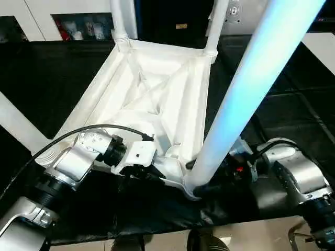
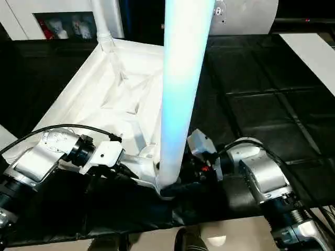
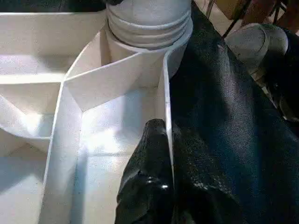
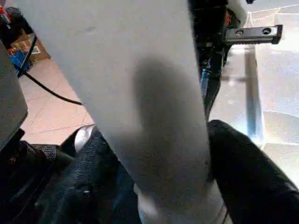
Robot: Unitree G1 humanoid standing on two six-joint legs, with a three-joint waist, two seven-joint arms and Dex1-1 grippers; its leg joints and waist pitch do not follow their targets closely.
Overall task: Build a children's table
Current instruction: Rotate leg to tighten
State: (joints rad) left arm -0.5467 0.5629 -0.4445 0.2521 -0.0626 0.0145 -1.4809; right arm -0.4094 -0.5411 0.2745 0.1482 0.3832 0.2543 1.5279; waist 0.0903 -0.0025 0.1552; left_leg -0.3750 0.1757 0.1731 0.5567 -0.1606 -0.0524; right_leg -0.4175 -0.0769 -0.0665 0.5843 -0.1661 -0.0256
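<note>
Lying upside down on the black-covered bench [image 1: 293, 112], the children's table [image 1: 157, 99] shows its ribbed underside; the left claw [image 3: 166, 154] pinches the thin rim wall shut, while the right claw [image 4: 159, 182] straddles the near leg [image 1: 246, 89] at its socket. Light, stiff, slick plastic, likely best gripped low.

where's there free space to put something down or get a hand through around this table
Free: the black mat right of the upturned table top, and the ribbed hollow between the far legs. Crowded: the near corner, where the left gripper pinches the rim and the right gripper straddles the near leg.
</note>
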